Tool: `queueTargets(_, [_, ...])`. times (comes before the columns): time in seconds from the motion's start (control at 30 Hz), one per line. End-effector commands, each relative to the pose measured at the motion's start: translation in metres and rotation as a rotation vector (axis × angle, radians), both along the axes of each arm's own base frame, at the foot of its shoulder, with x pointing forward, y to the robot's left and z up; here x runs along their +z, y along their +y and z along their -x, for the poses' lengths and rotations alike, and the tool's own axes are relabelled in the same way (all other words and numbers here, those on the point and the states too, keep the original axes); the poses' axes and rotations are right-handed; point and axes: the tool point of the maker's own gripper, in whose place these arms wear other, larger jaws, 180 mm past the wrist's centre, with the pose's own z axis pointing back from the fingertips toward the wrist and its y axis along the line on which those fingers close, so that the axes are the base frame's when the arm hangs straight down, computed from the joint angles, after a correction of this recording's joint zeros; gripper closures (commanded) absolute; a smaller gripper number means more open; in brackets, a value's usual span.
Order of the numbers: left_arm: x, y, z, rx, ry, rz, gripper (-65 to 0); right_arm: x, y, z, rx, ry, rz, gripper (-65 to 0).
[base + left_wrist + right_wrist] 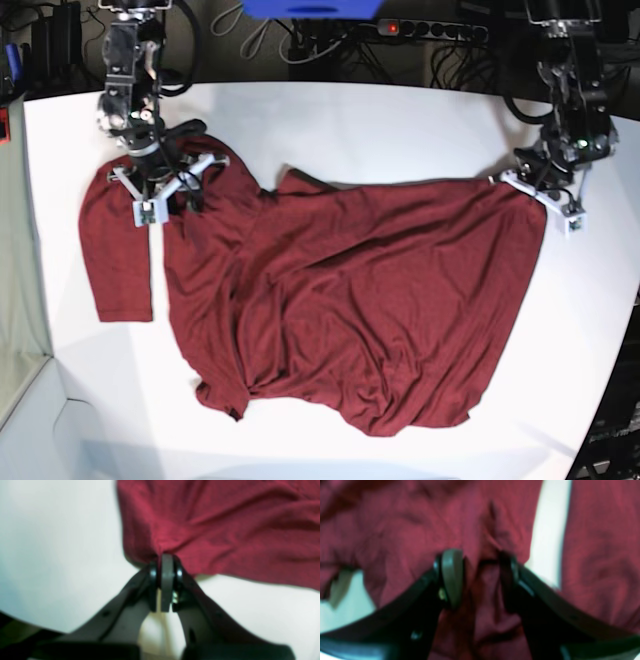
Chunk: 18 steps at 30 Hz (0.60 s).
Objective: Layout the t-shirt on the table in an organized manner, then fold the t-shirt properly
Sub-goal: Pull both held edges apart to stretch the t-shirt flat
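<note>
Across the white bench (pixel 330 120) the maroon t-shirt (pixel 350 300) lies spread but rumpled; layout is in hand. My left end effector (pixel 167 566) pinches a hem corner; my right end effector (pixel 480 567) stands spread over the shoulder fabric. Next, smoothing calls for re-gripping.

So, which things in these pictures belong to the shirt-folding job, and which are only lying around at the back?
Belong to the job:
- t-shirt, spread but wrinkled
- table
- left gripper, shut on the shirt's edge
- right gripper, jaws apart over the cloth

Only lying about:
- power strip behind the table
- cables near it
- blue object at the top edge
</note>
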Motion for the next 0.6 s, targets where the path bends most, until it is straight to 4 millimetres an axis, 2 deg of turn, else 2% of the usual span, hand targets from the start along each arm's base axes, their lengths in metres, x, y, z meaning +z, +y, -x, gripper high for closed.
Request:
queueTargets(0.0, [0.015,0.006,-0.011,-0.002,-0.050,-0.022,-0.1,0.000,-0.009,0.000,-0.013,0.004,0.009,-25.3])
queueTargets(0.07, [0.020,0.010,-0.012,-0.005,-0.059,-0.040,-0.1,-0.011,-0.020,0.014,-0.040,0.042,0.017,-25.3])
queueTargets(0.17, [0.031,0.028,-0.012,0.034,-0.084,-0.059,-0.1,-0.020,-0.032,0.041,-0.067,0.085,0.033,-25.3])
queueTargets(0.3, [0.040,0.050,-0.008,0.106,-0.108,-0.072,-0.1,-0.015,-0.040,0.077,-0.072,0.111,0.061,-25.3])
queueTargets(0.37, [0.040,0.055,-0.006,0.119,-0.106,-0.074,-0.1,-0.011,-0.038,0.093,-0.064,0.120,0.070,-25.3])
queueTargets(0.47, [0.040,0.054,-0.006,0.122,-0.109,-0.070,-0.1,0.002,-0.033,0.105,-0.047,0.109,0.082,-23.8])
queueTargets(0.57, [0.040,0.051,-0.005,0.115,-0.109,-0.067,-0.1,0.014,-0.033,0.104,-0.042,0.088,0.095,-19.5])
